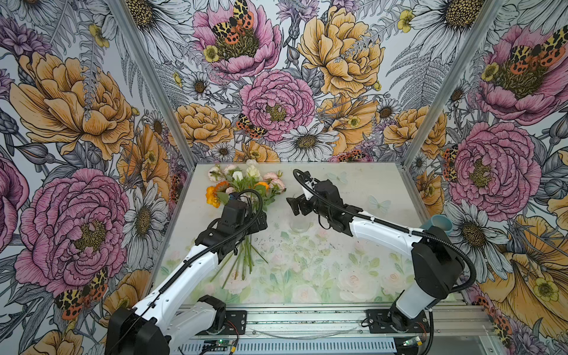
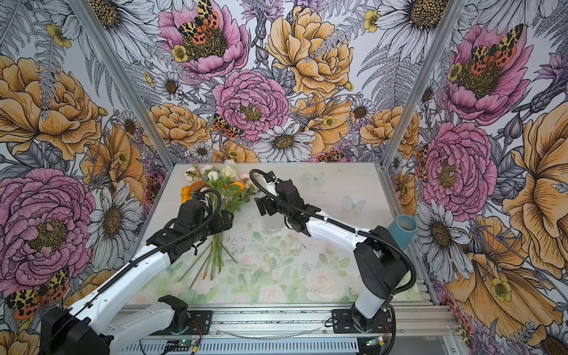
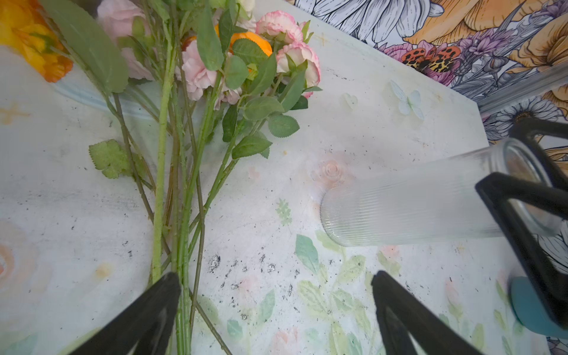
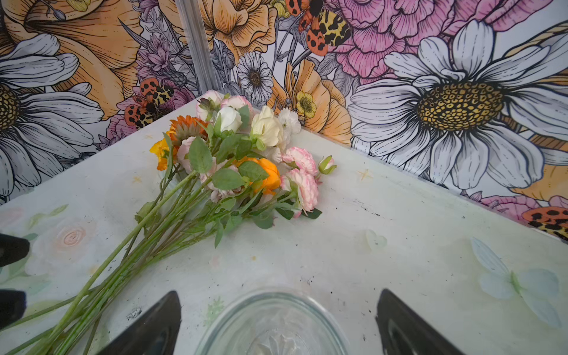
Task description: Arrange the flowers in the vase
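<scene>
Left of centre in a top view, left gripper (image 1: 256,226) (gaping, right gripper (image 1: 294,205) too) should pinch flowers (image 1: 246,184) mid-stem.

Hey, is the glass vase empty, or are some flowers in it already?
Empty. Looking down its mouth, the vase shows only clear glass, and the flowers all lie bundled on the table beside it.

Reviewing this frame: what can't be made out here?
- Flowers: mid-stems hidden under the left arm in both top views.
- Vase: cut off by the right wrist view's edge; partly covered by the right arm in both top views.
- Teal cylinder: partly behind the right arm; identity unclear.
</scene>
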### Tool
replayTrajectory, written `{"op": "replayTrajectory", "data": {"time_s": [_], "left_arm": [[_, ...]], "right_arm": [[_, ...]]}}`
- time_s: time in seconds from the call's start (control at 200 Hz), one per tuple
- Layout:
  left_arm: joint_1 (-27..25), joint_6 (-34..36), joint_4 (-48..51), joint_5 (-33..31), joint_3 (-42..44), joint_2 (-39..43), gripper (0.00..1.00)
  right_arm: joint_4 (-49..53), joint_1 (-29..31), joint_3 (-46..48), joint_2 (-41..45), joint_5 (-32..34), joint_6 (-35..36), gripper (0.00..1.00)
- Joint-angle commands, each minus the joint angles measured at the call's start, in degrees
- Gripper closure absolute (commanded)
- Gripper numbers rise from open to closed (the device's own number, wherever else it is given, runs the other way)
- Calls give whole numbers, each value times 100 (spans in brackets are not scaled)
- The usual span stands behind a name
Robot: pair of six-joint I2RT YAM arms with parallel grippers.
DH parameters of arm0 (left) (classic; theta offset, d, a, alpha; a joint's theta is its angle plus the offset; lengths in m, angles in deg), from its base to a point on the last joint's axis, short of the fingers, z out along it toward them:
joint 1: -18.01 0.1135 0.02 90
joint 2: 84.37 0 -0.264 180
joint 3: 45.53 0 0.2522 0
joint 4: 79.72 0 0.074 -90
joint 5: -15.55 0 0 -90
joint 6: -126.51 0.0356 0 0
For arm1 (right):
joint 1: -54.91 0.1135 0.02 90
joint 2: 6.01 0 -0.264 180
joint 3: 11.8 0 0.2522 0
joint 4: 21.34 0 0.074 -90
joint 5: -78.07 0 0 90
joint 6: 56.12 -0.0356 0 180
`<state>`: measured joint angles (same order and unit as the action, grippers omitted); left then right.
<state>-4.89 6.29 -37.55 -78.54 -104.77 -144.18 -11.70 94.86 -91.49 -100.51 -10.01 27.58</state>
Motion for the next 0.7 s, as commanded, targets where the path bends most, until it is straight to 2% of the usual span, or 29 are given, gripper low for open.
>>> {"op": "replayTrajectory", "data": {"time_s": [0.0, 0.09, 0.155, 0.33, 0.41, 0.55, 0.63, 0.69], "left_arm": [[177, 242, 142, 9, -374, -61, 1], [576, 108, 176, -321, -419, -305, 1], [984, 8, 177, -207, -464, -660, 2], [1436, 100, 146, -320, -675, -1563, 25], [1523, 207, 131, -361, -797, -1959, 33], [1677, 334, 27, -252, -918, -2561, 48], [1749, 350, -7, -186, -950, -2794, 56], [1758, 359, -27, -187, -938, -2843, 56]], "right_arm": [[329, -7, -146, 398, 36, 23, 1], [638, -30, -125, 784, 187, -22, 1], [885, -63, -107, 1157, 313, -117, 0], [2107, -79, -305, 2278, 557, -353, 1], [2692, -83, -534, 2502, 106, -535, 0], [2952, -7, -705, 2422, -1522, -999, 0], [2952, 258, -728, 2246, -1731, -1142, 0], [2952, 512, -768, 2091, -1590, -1132, 0]]}}
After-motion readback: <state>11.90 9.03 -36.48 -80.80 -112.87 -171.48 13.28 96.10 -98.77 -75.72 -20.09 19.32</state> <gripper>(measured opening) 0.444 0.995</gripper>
